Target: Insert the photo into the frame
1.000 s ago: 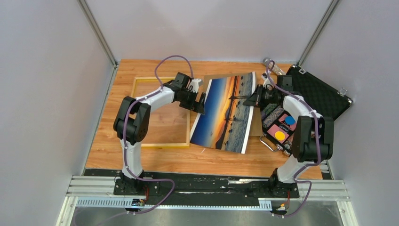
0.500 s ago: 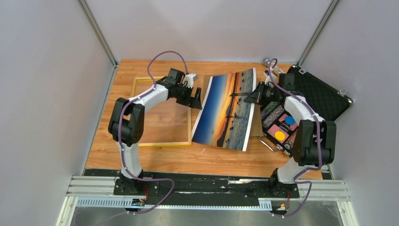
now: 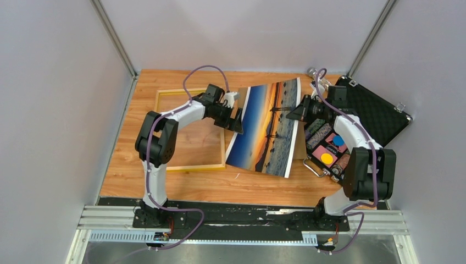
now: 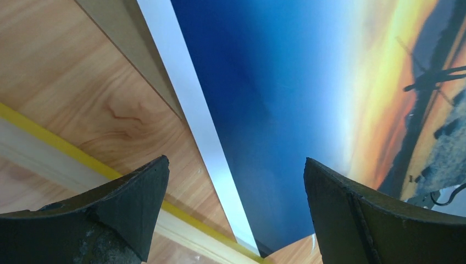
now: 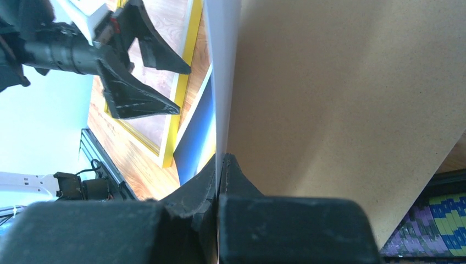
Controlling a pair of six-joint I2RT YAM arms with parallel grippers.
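Just right of the frame (image 3: 192, 167), the photo (image 3: 266, 129) hangs tilted, its right edge pinched in the closed right claw (image 3: 289, 114) and its lower left corner close to the frame's yellow rail on the surface (image 3: 220, 187). The left claw (image 3: 236, 120) gapes wide at the photo's left edge, holding nothing. I'd say it should nip only the white border, then both claws should carry the photo level over the opening.

Obstacles I logged: photo (image 3: 266, 129) tilted up across the middle of the bench (image 3: 220, 187), walling left end effector (image 3: 237, 121) from right end effector (image 3: 291, 114); open case (image 3: 373, 113) crowding the right edge. Free room I saw: inside the frame (image 3: 189, 167); the near strip.
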